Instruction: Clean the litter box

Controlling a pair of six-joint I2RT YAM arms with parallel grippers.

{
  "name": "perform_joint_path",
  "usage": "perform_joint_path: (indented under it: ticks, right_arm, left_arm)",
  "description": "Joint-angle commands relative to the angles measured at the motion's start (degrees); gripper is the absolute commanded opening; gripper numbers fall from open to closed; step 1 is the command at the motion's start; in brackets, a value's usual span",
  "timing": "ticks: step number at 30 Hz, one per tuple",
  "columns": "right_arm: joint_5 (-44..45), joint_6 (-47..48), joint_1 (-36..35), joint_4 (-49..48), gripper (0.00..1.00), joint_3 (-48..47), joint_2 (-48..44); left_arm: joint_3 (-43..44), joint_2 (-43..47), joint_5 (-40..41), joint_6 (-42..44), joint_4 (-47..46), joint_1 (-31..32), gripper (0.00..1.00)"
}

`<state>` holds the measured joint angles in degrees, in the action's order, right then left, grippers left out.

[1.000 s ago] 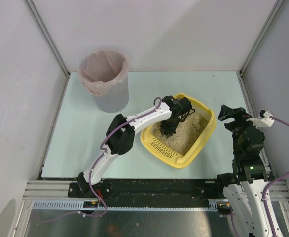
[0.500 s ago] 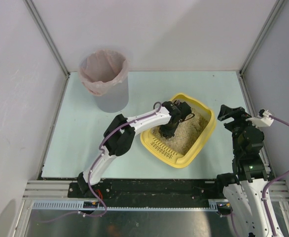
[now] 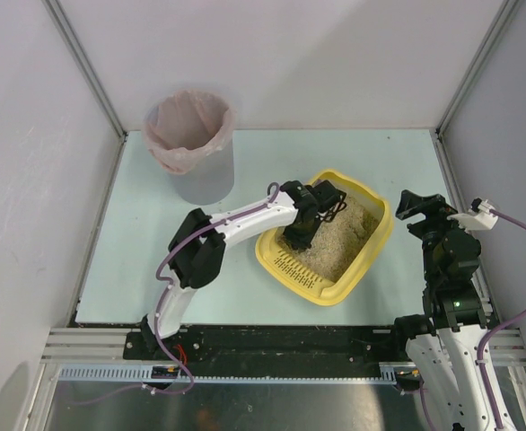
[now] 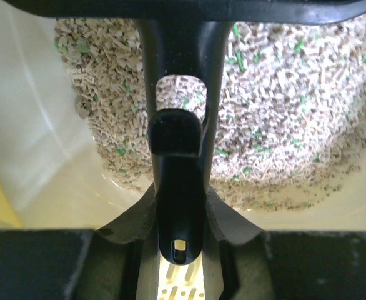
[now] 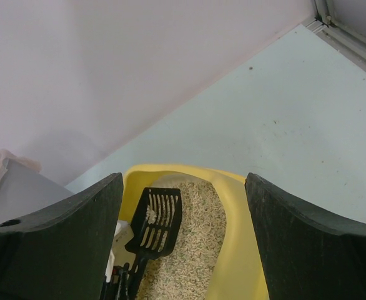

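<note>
The yellow litter box [image 3: 381,235] lies right of the table's middle, holding beige litter [image 3: 339,235]. My left gripper [image 3: 301,224] hangs over its left half, shut on the handle of a black slotted scoop [image 3: 328,203]. From the left wrist, the handle [image 4: 177,156] runs between the fingers [image 4: 123,225] over the litter [image 4: 283,94]. The right wrist view shows the scoop head [image 5: 156,222] raised above the litter with a small pale clump on it, and the box rim [image 5: 233,250]. My right gripper [image 3: 416,205] stands open, empty, right of the box.
A grey bin with a pink liner [image 3: 191,144] stands at the back left, its edge also in the right wrist view [image 5: 8,187]. White walls and metal frame rails close in the pale table [image 3: 137,251] on three sides.
My left arm has drawn back to the left, elbow swinging outward, and the scoop has moved a little left over the litter. The right arm has stayed still.
</note>
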<state>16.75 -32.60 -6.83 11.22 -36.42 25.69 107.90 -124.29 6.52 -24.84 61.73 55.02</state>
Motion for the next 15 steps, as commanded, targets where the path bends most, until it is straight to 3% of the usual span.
perform_joint_path:
  ticks: [1,15]
  right_arm:
    - [-0.8,-0.7,0.1,-2.5,0.84,0.0,0.4]
    - [-1.1,-1.1,0.1,-2.4,0.84,0.0,-1.3]
  left_arm:
    - [-1.4,5.5,-3.7,2.4,-0.1,1.1,0.00]
    - [-6.7,11.1,0.8,5.9,2.2,5.7,0.00]
